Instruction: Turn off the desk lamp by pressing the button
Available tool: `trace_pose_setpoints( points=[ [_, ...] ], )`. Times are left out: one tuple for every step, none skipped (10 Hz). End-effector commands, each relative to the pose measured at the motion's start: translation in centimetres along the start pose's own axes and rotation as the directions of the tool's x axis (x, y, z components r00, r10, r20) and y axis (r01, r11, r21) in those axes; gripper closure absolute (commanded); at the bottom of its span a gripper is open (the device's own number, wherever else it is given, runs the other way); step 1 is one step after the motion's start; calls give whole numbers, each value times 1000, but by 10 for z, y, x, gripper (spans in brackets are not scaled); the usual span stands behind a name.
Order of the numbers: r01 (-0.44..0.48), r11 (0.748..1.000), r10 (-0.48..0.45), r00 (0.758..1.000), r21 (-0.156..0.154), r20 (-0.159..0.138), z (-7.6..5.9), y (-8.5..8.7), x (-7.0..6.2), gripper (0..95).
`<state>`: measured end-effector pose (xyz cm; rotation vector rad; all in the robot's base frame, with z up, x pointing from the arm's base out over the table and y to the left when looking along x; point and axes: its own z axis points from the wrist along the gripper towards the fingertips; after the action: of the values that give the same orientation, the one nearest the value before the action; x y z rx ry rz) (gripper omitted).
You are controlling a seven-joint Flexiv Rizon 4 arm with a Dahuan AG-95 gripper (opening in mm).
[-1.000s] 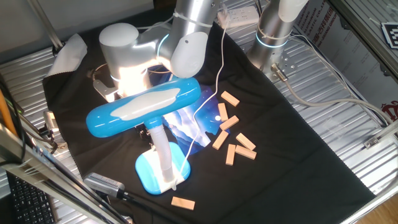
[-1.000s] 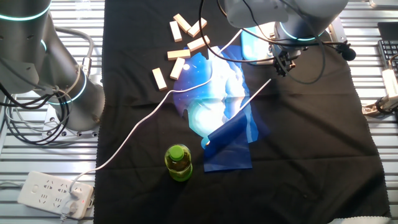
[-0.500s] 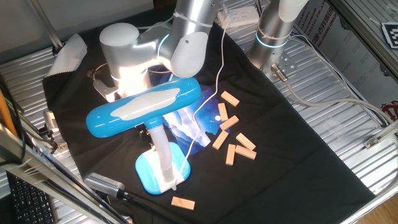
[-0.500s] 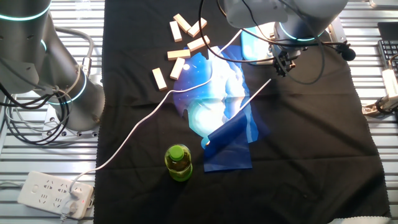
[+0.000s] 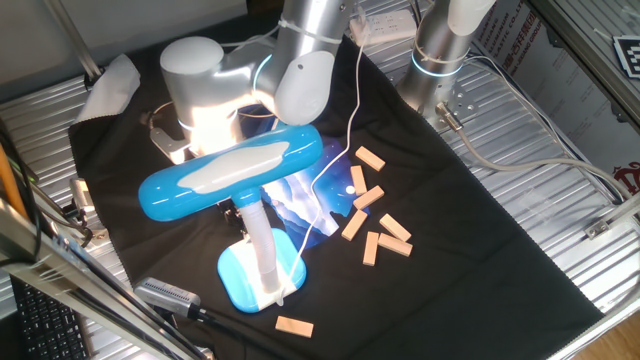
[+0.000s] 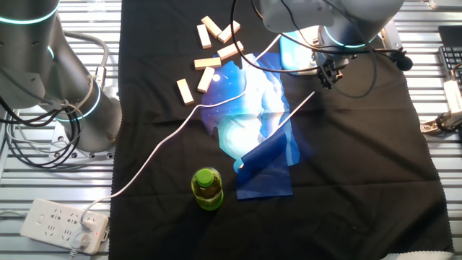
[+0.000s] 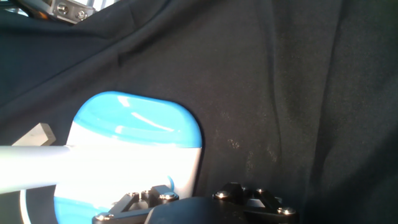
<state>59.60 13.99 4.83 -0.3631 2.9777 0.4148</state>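
The desk lamp stands on the black cloth and is lit. Its sky-blue oval head point(image 5: 230, 172) with white top panel sits on a white neck point(image 5: 258, 240) above the rounded blue base point(image 5: 245, 278). A bright glow lies on the cloth under the head point(image 6: 245, 108). In the other fixed view the base point(image 6: 294, 52) lies under my arm, and my gripper point(image 6: 328, 72) hangs right beside it. The hand view shows the base point(image 7: 140, 127) and neck point(image 7: 31, 169) close below my gripper's body point(image 7: 193, 204). The fingertips are hidden. I cannot make out the button.
Several wooden blocks point(image 5: 375, 225) lie scattered on the cloth beside the lamp point(image 6: 213, 50). The lamp's white cord point(image 6: 166, 148) runs to a power strip point(image 6: 65, 224). A green bottle point(image 6: 207, 188) stands near the cloth's edge. A second arm's base point(image 6: 72, 87) stands off the cloth.
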Motion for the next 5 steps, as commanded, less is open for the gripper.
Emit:
trace_pose_setpoints(
  points=[
    [3,1000,-3,1000,0,3,1,0,0,380],
    [6,1000,-6,1000,0,3,1,0,0,380],
    [7,1000,-7,1000,-2,-1,1,0,0,380],
    [15,1000,-15,1000,-4,-7,1,0,0,380],
    [20,1000,-20,1000,-6,-15,1,0,0,380]
  ],
)
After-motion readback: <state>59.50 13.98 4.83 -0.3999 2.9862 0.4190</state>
